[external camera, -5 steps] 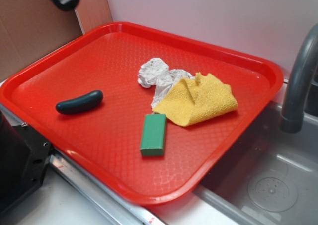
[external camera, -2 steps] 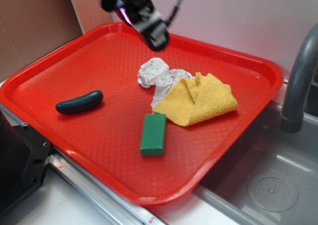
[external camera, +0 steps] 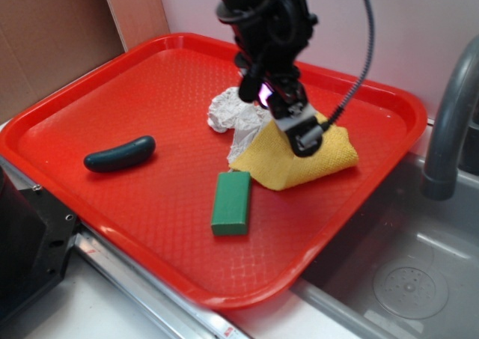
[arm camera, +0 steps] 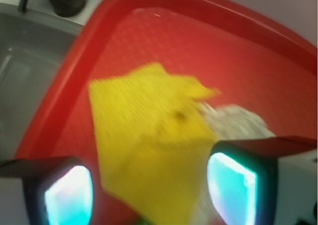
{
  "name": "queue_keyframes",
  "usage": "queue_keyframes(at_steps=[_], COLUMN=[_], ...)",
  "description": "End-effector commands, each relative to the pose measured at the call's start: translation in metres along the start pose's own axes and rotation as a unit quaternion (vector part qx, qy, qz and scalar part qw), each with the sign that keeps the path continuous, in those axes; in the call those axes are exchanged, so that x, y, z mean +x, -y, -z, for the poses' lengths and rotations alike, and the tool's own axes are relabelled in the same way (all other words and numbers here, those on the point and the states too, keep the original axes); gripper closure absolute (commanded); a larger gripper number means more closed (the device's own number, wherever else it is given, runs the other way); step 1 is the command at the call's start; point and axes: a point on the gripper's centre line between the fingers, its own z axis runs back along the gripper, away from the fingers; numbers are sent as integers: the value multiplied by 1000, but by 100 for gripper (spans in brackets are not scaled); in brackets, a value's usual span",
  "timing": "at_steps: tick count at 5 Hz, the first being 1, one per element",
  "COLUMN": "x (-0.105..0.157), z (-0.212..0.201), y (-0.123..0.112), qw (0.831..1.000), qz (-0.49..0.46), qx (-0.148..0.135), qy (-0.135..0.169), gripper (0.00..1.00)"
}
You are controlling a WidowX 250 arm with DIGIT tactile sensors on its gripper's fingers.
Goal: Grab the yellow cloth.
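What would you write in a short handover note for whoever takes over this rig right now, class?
Claw: open, fingers apart, poised above the yellow cloth, holding nothing.
Yellow cloth: lies bunched on the red tray, overlapping the white rag, with the green block just in front.
Done: claw lined up over the cloth.
Left: lower, close on the cloth, lift.

The crumpled white paper rag [external camera: 233, 113] touches the folded mustard-yellow cloth [external camera: 299, 163] on one side; the green rectangular block [external camera: 231, 203] lies just beside its near edge.
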Motion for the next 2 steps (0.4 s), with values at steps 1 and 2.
queue_keyframes(at_steps=[1,2], x=[17,17], z=[36,49], y=[12,12], qw=[999,1000], qz=[35,21], qx=[1,18], qy=[-7,-7], gripper=[0,96])
